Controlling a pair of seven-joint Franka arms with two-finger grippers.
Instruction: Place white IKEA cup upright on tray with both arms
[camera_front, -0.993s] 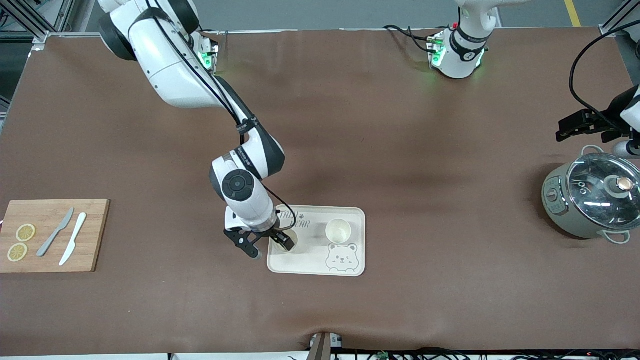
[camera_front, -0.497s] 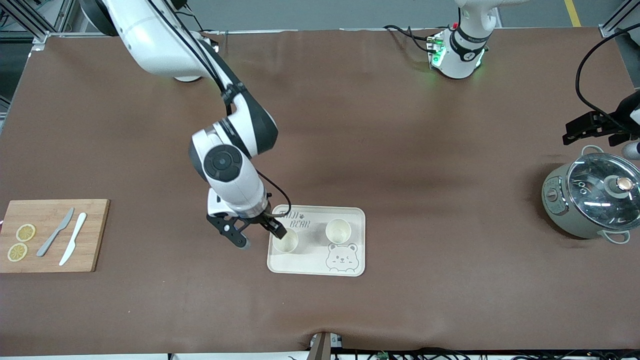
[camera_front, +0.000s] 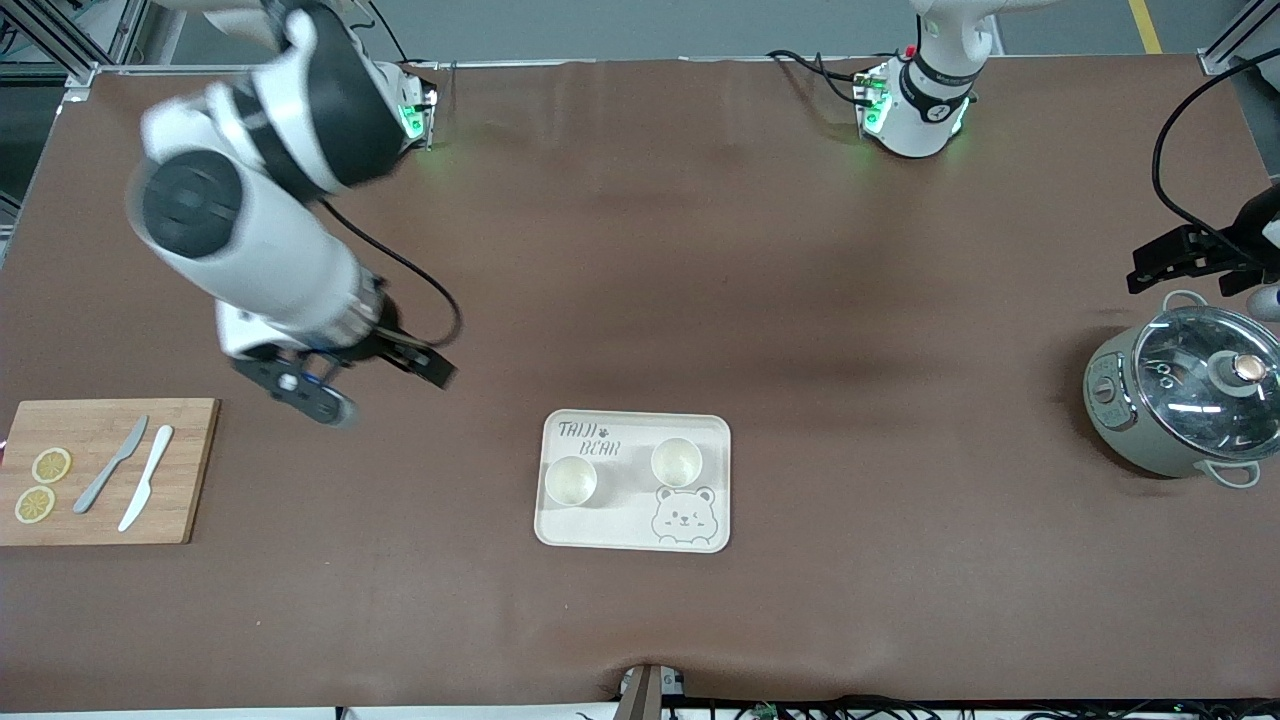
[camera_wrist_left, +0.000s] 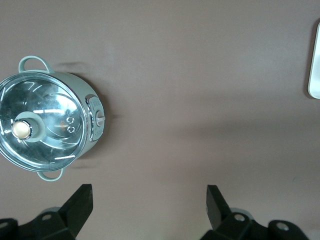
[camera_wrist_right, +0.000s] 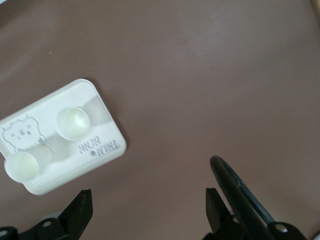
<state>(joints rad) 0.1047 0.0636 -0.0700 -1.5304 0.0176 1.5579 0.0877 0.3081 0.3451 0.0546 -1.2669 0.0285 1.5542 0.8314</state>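
Standing upright on the tray (camera_front: 712, 432) near the table's middle, both cups (camera_front: 571, 481) (camera_front: 676, 462) seemingly finish the job, the right gripper (camera_front: 375, 385) spread empty above bare table, the left gripper (camera_front: 1180, 258) spread, waiting by the pot (camera_front: 1180, 400).

Right gripper (camera_front: 345, 385) has left the cup (camera_front: 571, 480), risen away.
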